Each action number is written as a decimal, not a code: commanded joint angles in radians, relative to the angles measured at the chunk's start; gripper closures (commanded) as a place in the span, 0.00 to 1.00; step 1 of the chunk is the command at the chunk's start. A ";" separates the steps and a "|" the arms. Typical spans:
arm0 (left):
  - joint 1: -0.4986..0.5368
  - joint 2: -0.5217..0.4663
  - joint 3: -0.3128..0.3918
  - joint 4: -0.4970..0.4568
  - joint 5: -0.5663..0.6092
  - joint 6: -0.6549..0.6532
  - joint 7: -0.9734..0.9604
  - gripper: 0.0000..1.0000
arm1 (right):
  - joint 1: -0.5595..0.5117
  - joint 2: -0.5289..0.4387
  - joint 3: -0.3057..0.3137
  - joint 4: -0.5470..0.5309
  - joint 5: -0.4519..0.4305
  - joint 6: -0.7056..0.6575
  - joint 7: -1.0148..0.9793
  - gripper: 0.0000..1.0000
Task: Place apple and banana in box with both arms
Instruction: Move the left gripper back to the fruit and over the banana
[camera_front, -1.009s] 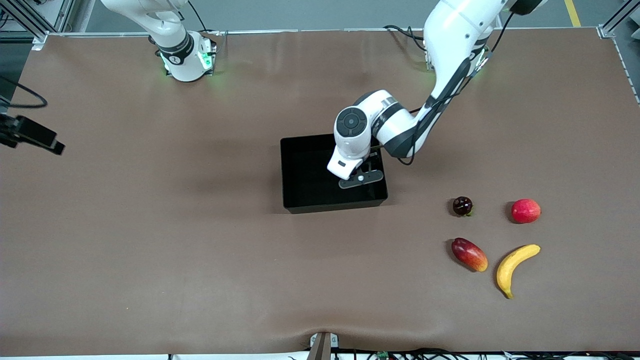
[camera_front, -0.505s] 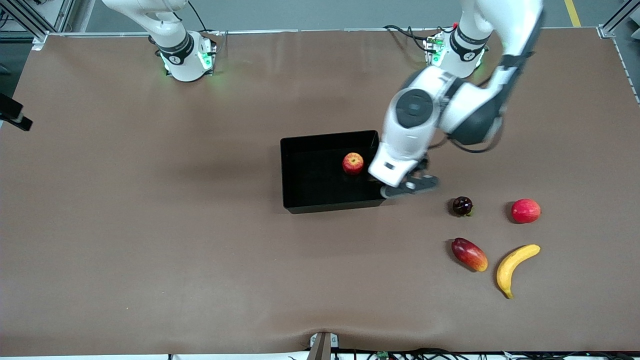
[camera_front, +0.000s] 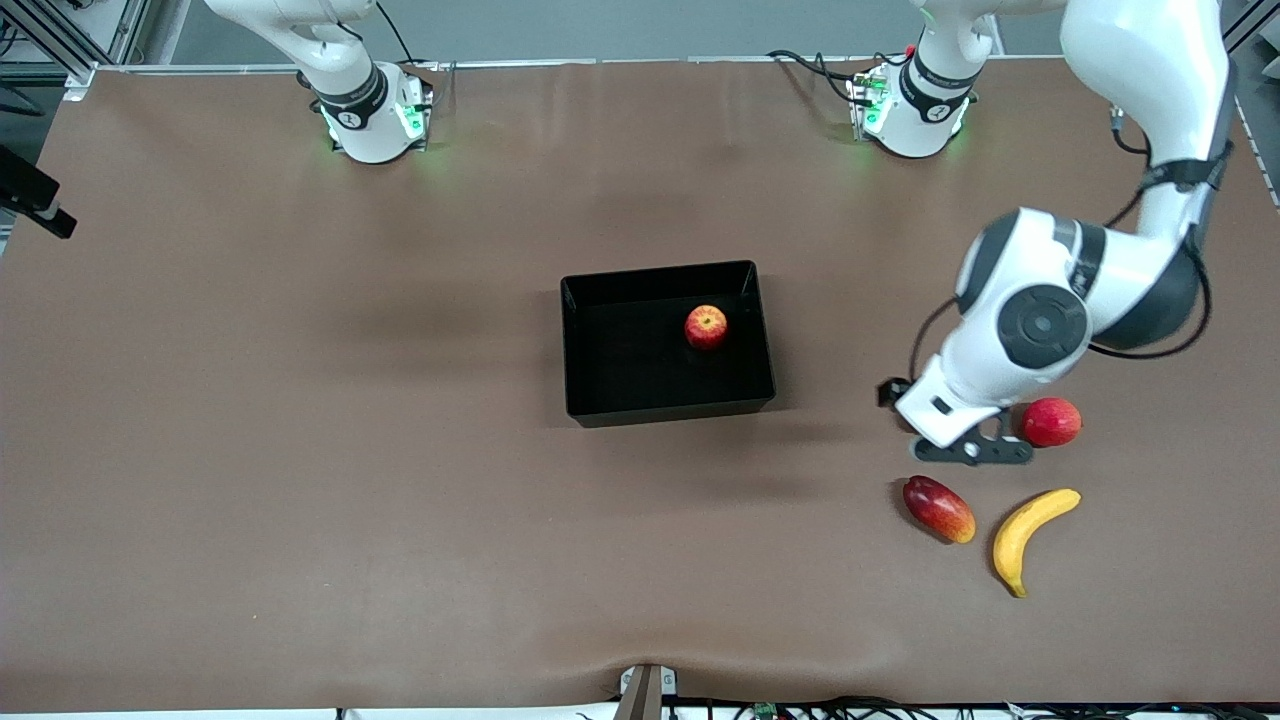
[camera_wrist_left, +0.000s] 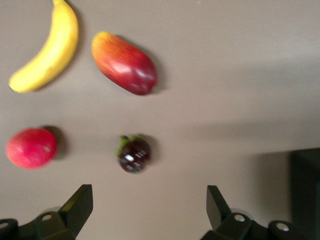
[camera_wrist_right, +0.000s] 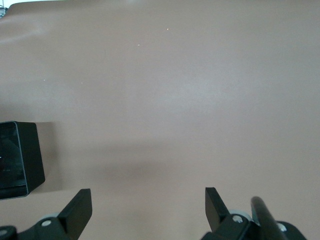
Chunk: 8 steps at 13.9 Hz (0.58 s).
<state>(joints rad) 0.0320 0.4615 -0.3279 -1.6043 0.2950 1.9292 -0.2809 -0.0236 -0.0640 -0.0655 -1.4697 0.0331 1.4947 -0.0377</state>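
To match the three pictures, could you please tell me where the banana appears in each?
Front view: banana on the table at the left arm's end, beside the mango.
Left wrist view: banana at a corner.
Right wrist view: not in it.
Shared landmark: the mango.

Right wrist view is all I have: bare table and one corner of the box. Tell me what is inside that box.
Observer: The apple sits inside the box, near the wall toward the left arm's end.
Operator: Locate the banana.
Observer: The banana lies on the table toward the left arm's end, nearer the front camera than the box.
Operator: Report the end effectors.
Observer: The left end effector hangs open above the small dark fruit, close to the banana. The right end effector waits open over bare table.
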 joint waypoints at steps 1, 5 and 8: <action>0.052 0.058 -0.010 0.012 0.082 0.069 0.109 0.00 | -0.001 -0.036 0.006 -0.043 -0.010 0.021 -0.011 0.00; 0.140 0.118 -0.010 0.017 0.144 0.177 0.311 0.00 | -0.001 -0.034 0.006 -0.037 -0.013 0.015 -0.017 0.00; 0.207 0.172 -0.008 0.018 0.145 0.281 0.480 0.00 | 0.001 -0.034 0.006 -0.037 -0.016 0.012 -0.017 0.00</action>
<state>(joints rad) 0.2009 0.5969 -0.3241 -1.6024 0.4144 2.1575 0.1093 -0.0236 -0.0725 -0.0638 -1.4812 0.0327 1.5001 -0.0471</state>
